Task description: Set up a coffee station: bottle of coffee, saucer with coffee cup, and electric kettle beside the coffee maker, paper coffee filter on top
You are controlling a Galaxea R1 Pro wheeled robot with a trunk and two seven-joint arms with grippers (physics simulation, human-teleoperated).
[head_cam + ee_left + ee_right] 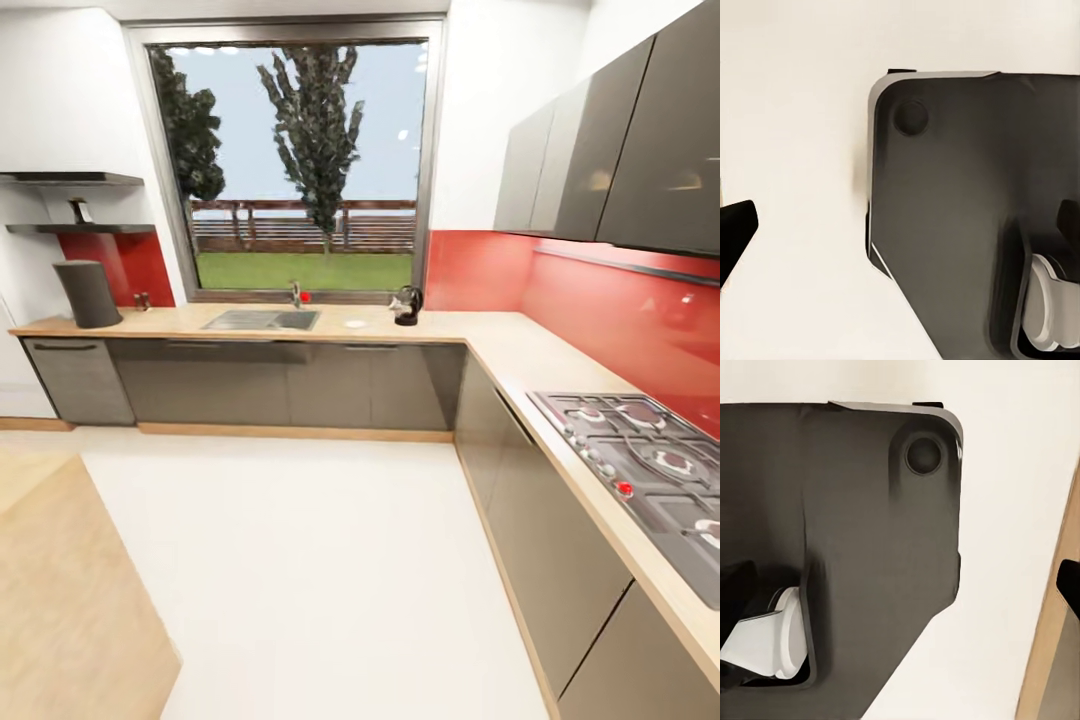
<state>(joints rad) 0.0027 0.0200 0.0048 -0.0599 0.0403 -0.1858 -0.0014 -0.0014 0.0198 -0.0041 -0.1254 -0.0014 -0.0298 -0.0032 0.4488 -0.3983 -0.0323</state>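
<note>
The robot stood back on open white floor [300,560], facing the L-shaped countertop [480,335], whose long run lay under the window [300,170] and whose second run came forward along the red panel carrying the hob [650,470]. A pale wooden surface [70,590] intruded at the robot's near left. The coffee maker [88,293] stood at the far left end of the countertop, close to its back edge. The inset sink [262,320] lay at mid-run; beyond it the saucer [355,324] rested near the front edge, well apart from the coffee maker, and the electric kettle [406,305] stood just before the inner corner. No cup sat on the saucer. On the lower kitchen shelf [80,229], above the coffee maker, a small upright container, probably the bottle of coffee [80,211], stood near mid-shelf. Both wrist views looked down on the robot's dark base [960,210] and the floor; a dark tip showed at each view's edge, but the jaws' state could not be told.

Judged risks: the base could clip the wooden surface or the cabinet fronts on approach; the upper shelf left little headroom over the bottle, which could tip. Free room lay along the counter between coffee maker and sink.
</note>
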